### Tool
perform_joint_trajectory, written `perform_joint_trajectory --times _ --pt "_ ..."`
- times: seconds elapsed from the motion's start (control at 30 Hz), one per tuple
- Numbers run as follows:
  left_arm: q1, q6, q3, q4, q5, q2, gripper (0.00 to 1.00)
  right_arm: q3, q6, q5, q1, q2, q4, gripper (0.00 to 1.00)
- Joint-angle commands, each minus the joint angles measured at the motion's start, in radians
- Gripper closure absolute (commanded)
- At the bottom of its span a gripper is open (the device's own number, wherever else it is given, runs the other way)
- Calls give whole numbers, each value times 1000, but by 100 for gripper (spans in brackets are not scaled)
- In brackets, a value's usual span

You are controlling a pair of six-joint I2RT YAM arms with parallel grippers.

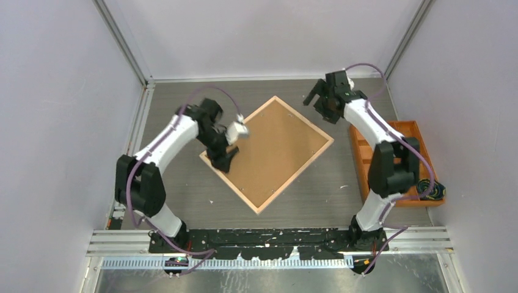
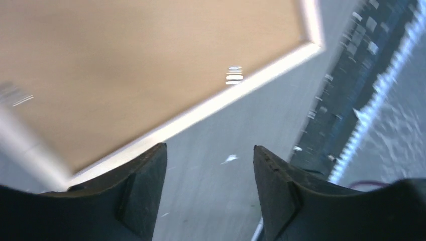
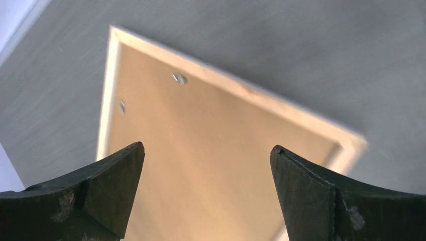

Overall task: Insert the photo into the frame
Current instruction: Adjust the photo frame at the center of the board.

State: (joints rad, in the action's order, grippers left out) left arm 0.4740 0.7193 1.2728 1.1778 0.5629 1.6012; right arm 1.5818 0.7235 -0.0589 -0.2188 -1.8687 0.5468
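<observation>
Frame (image 1: 295,176) back-up on desk (image 1: 317,195), backing board (image 1: 275,149) seated, apparently for loading; left gripper (image 2: 209,147) released beside left corner; right gripper (image 3: 207,146) agape, empty.

On the frame (image 1: 303,119) you see a pale bare-wood rim, matt and lightly grained. The backing board (image 1: 272,152) inside it looks like dull, smooth brown fibreboard, with small shiny metal tabs (image 3: 179,78). Your table (image 1: 317,204) is dark grey with a fine streaked grain. The tray (image 1: 408,126) reads as orange-brown wood. Both the left gripper (image 2: 208,155) and right gripper (image 3: 207,150) have matt black, slightly scuffed fingers (image 3: 113,186)
</observation>
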Motion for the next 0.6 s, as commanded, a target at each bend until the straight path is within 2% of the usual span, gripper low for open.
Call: perform_joint_trajectory --times 0.0,0.1,0.23,0.33,0.4,0.57 --pt "-276 15 186 -18 -19 99 39 -305 84 36 -6 273 -72 0" --pt "-403 11 359 23 37 269 48 -457 79 111 -5 428 -76 0" --pt "-466 -104 506 -15 0 460 61 -611 87 149 -5 593 -42 0" --pt "-469 -188 547 -72 -19 540 68 -727 131 197 -5 669 -47 0" --pt "-469 -208 538 -88 22 561 70 -822 169 230 -5 689 -91 0" --pt "-469 -207 512 -78 92 602 74 -927 227 279 -6 656 -216 0"
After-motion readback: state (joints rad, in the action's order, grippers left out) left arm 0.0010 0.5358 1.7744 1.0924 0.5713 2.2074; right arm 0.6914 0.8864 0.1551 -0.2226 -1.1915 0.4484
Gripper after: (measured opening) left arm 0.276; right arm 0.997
